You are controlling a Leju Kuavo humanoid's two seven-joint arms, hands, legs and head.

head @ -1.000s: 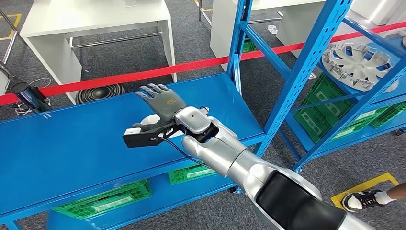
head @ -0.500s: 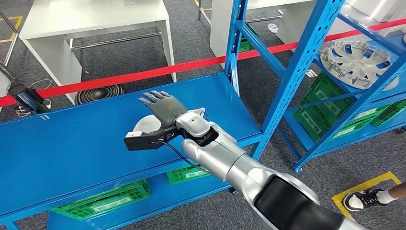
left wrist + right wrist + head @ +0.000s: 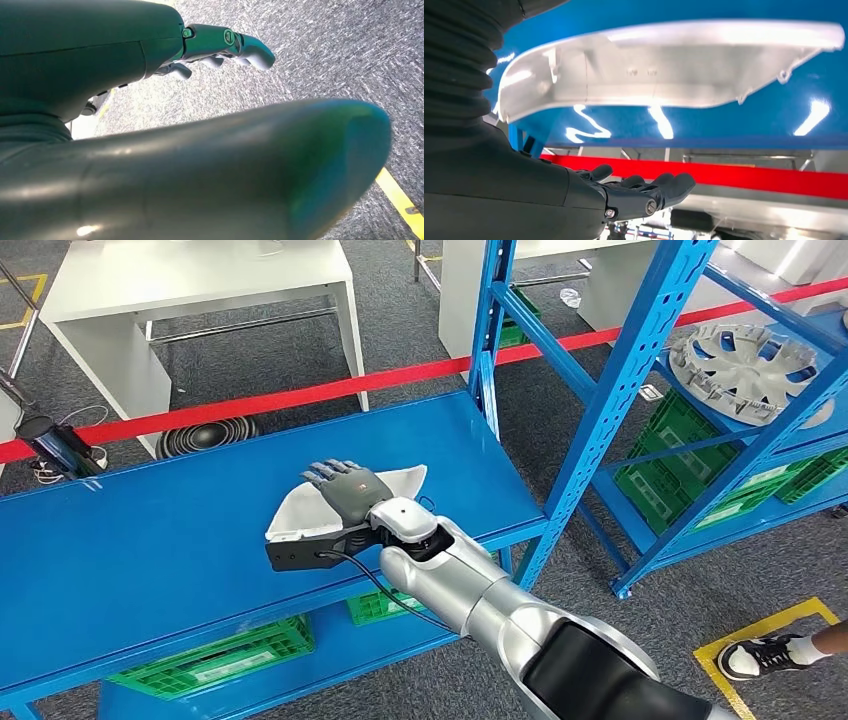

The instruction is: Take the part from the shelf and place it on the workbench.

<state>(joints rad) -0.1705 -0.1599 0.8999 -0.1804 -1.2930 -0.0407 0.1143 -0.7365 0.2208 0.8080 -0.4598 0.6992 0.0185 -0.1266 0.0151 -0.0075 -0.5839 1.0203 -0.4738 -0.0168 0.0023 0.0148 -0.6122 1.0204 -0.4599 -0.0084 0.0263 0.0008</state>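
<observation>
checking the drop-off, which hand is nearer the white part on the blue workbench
Right. The right hand is just above the white part, fingers apart; the left hand hangs over grey carpet.

Part white, glossy. Workbench bright blue, shelf frame same blue. Right hand dark grey, arm silver. Crates green. Barrier tape red. Carpet grey speckled, yellow floor marking. Left hand looks dark grey-green; lighting's poor.

The part, a white, thin-walled, curved plastic shell tapering to a point at one end, lies flat on the blue table near its front edge, partly covered from above.
</observation>
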